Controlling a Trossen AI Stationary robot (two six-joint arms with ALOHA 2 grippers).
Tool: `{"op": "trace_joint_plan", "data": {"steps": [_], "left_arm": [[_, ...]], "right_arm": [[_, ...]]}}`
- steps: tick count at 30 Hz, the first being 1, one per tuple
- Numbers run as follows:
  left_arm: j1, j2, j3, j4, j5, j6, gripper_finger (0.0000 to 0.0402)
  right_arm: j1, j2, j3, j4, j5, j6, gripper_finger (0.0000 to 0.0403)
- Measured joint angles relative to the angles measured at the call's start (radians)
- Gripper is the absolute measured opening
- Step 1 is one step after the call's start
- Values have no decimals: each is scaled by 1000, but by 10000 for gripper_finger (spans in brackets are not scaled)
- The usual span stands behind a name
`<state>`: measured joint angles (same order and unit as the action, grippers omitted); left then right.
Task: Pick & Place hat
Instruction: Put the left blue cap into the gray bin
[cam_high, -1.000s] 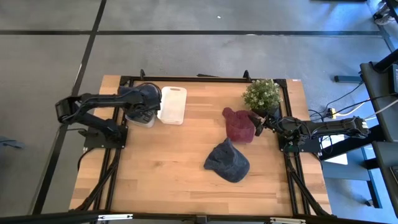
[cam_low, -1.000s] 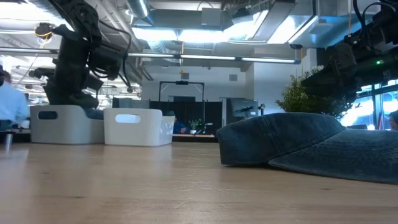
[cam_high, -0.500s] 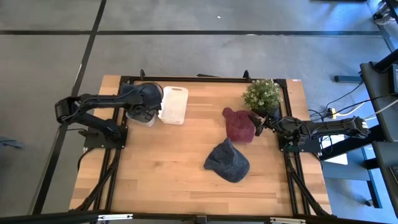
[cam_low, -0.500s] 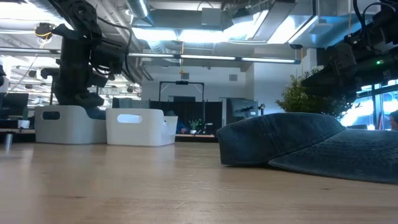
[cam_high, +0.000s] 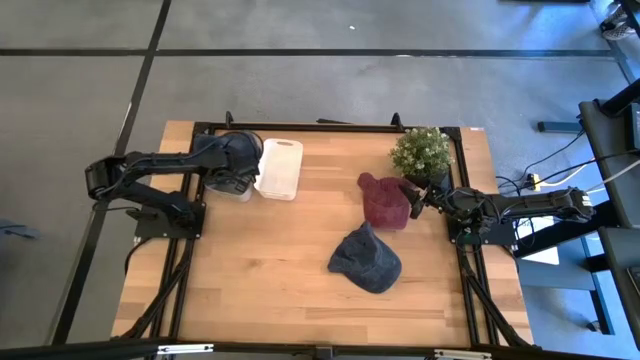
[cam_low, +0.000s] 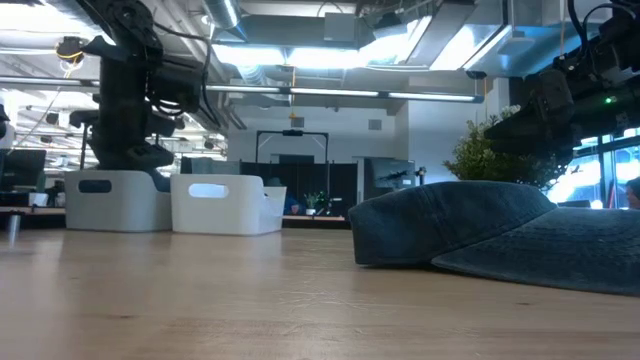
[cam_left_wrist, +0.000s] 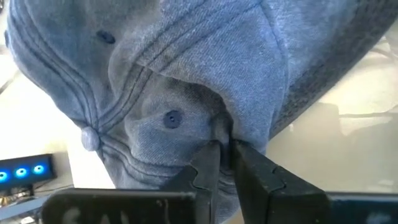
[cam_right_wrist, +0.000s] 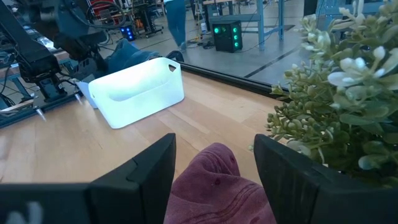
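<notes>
The wooden table (cam_high: 260, 270) fills the middle of the high view, ringed by a dark frame on grey floor. In its upper left stand two white bins side by side: the left bin (cam_high: 238, 192) mostly under my left arm, and the right bin (cam_high: 278, 168) just beside it. My left fingers (cam_left_wrist: 222, 163) are down in that left bin, pinched narrow on a fold of a blue-grey denim hat (cam_left_wrist: 186, 81), whose crown button and eyelets fill the left wrist view. In the low view that arm stands over the bin at the left of the frame.

At the right of the table my right fingers (cam_right_wrist: 214, 171) are about half open, hovering just at the edge of a maroon hat (cam_high: 384, 200), which lies right of centre. A potted plant (cam_high: 422, 152) stands just above it, near the table's upper right corner. A dark blue hat (cam_high: 365, 260) lies lower, toward the middle bottom of the table, apart from both arms.
</notes>
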<state>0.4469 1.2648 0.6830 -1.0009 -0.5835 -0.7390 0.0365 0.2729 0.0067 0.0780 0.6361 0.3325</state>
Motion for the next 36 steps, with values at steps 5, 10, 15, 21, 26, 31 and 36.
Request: {"op": "trace_joint_plan", "data": {"steps": [5, 10, 15, 21, 26, 31, 36], "left_arm": [[0, 0, 0, 5, 0, 1, 55], [0, 0, 0, 4, -3, 24, 40], [0, 0, 0, 3, -6, 30, 6], [0, 0, 41, -45, 10, 45, 3], [0, 1, 158, -211, 20, 60, 3], [-1, 1, 249, -339, 94, 204, 3], [-13, 1, 265, -434, 125, 304, 2]], "right_arm": [[0, 0, 0, 0, 0, 0, 218], [0, 0, 0, 0, 0, 0, 218], [0, 0, 0, 0, 0, 0, 218], [0, 0, 0, 0, 0, 0, 218], [0, 0, 0, 0, 0, 0, 218], [0, 0, 0, 0, 0, 0, 218], [0, 0, 0, 0, 0, 0, 218]]}}
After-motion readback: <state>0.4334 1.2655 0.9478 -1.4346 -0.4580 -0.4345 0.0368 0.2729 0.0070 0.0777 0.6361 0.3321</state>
